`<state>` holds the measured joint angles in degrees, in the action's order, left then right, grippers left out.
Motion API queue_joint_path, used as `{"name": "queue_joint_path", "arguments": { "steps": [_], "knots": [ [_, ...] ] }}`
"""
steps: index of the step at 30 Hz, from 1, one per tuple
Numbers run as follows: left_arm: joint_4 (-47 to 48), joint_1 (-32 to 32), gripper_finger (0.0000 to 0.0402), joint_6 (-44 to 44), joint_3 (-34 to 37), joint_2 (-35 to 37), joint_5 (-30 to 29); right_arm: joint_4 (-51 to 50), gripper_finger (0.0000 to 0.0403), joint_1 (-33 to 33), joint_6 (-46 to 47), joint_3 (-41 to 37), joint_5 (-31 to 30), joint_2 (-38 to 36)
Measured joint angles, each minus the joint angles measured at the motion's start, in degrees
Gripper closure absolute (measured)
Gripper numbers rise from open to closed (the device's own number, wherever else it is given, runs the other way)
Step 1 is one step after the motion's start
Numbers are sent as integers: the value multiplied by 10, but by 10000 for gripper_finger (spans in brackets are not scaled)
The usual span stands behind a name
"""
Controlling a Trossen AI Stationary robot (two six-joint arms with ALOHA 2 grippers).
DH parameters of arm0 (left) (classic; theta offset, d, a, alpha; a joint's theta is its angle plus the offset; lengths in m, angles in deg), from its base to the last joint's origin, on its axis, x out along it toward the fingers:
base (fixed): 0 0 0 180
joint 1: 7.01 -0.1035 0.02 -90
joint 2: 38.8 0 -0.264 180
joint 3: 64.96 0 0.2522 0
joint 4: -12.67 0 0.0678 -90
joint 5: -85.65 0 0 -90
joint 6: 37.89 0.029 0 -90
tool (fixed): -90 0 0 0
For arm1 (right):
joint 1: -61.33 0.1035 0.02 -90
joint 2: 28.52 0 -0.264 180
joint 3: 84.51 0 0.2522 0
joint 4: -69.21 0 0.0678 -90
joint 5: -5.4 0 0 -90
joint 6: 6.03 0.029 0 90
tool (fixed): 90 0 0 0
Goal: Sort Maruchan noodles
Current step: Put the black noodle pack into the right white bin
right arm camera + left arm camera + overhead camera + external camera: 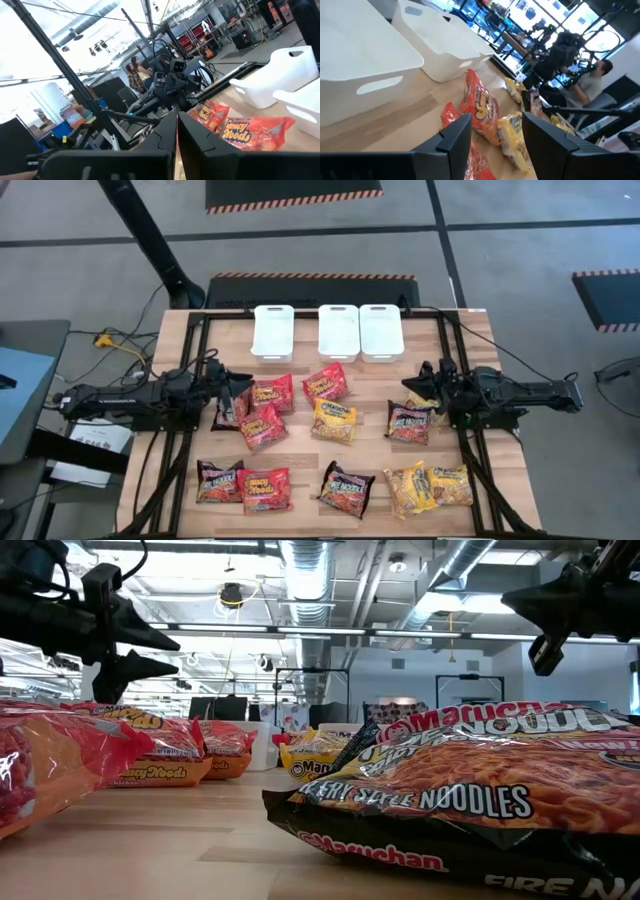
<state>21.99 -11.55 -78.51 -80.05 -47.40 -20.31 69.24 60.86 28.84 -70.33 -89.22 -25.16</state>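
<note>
Several Maruchan noodle packets lie flat on the wooden table: red ones [326, 383] [263, 426], yellow ones [334, 421] [430, 486], dark ones [410, 422] [345, 488]. My left gripper [240, 392] hovers open at the table's left, above a dark packet [228, 412]; nothing is between its fingers [497, 135]. My right gripper [415, 388] hovers at the table's right, shut and empty [177, 135], beside the dark packet. The low view shows both grippers, left [150, 650] and right [545, 635], held level and clear of the packets.
Three white bins [272, 332] [338, 330] [381, 332] stand in a row at the table's far edge. Bare wood [300, 455] shows between the two rows of packets. A person [592, 80] sits beyond the table's right side.
</note>
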Motion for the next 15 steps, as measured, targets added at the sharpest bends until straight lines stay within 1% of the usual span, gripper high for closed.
{"name": "queue_joint_path", "arguments": {
  "steps": [5, 11, 15],
  "knots": [
    [-1, 0, 237, -7, -1, 0, -2, 25, 360, 0, 2, 0, 0, 0],
    [-1, 0, 237, -31, -1, 0, -32, 77, 360, 0, 2, 0, 0, 0],
    [0, 0, 237, -32, -1, 0, -36, 95, 360, 0, 2, 0, -1, 0]
  ]
}}
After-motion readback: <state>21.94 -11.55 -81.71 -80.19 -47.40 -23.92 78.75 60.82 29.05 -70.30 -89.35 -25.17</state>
